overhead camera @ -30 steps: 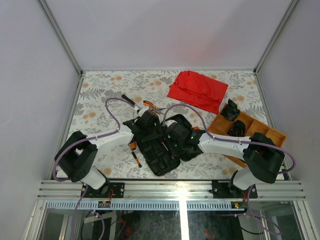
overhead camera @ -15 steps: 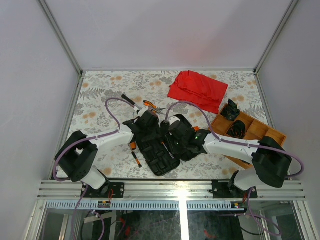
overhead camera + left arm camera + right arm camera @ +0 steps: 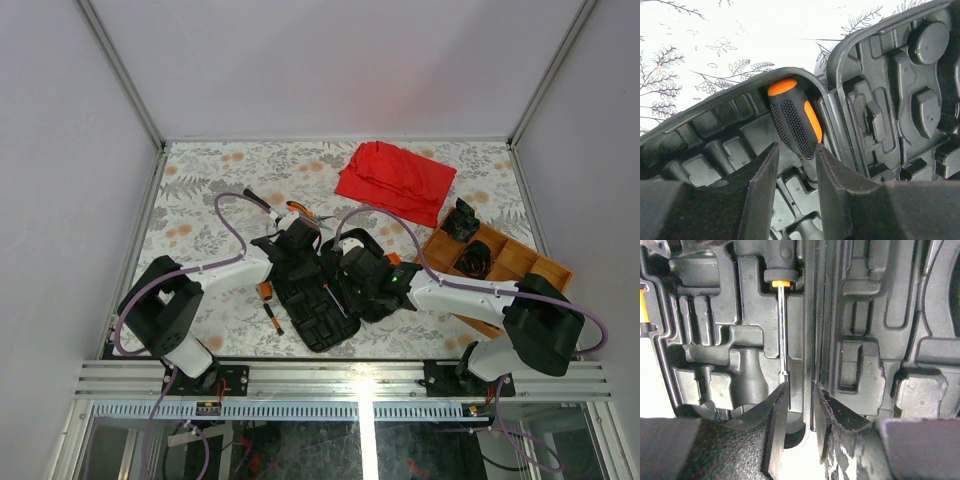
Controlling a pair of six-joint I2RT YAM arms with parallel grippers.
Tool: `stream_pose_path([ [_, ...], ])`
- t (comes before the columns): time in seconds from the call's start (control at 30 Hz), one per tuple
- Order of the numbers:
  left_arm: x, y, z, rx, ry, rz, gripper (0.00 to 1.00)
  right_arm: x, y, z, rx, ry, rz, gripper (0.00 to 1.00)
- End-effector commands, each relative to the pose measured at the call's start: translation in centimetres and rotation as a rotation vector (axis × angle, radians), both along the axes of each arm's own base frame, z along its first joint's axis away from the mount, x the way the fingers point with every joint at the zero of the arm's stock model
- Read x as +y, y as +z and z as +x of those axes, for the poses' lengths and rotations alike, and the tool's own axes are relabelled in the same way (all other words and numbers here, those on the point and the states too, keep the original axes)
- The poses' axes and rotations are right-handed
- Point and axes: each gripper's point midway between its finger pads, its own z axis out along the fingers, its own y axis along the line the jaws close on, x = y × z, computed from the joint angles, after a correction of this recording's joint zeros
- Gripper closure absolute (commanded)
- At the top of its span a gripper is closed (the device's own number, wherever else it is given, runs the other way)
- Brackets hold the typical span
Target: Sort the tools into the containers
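Observation:
The black tool case [image 3: 318, 325] lies open in the middle of the table, its moulded slots facing up. A slim screwdriver [image 3: 333, 297] lies in its left half. In the left wrist view its black-and-orange handle [image 3: 792, 120] sits at the case's far end. My left gripper [image 3: 796, 150] is open, with a finger on either side of the screwdriver's neck. In the right wrist view the steel shaft [image 3: 782, 330] runs down to my right gripper's fingertip. My right gripper [image 3: 800, 395] is slightly open over the case's hinge line and holds nothing.
A loose screwdriver [image 3: 268, 305] lies on the table left of the case. Orange-handled pliers [image 3: 300, 210] and a black-handled driver [image 3: 255, 198] lie behind my left gripper [image 3: 297, 243]. A red cloth [image 3: 395, 180] is at the back. A wooden tray [image 3: 545, 268] stands at the right.
My right gripper stays over the case's middle. My left gripper has shifted slightly toward the far end of the case. The screwdriver stays in its slot.

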Motion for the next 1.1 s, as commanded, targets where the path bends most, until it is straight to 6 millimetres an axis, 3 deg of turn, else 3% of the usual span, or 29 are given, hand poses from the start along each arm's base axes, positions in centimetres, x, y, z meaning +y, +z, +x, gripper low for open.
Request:
stream_pose_path([
  [0.0,-0.1,0.8,1.2,-0.026,0.038,0.000,0.67,-0.2,0.2,0.5,-0.019,-0.014,0.007,0.67],
  [0.37,-0.3,2.2,2.1,-0.059,0.054,-0.001,0.59,-0.1,-0.1,0.5,-0.017,-0.010,-0.001,0.67],
  [0.8,0.7,-0.3,2.1,-0.009,0.075,0.091,0.60,-0.1,-0.2,0.6,-0.014,-0.004,-0.011,0.67],
  [1.07,1.0,-1.6,2.0,0.014,0.075,0.120,0.65,0.0,-0.3,0.5,-0.008,0.001,-0.015,0.67],
])
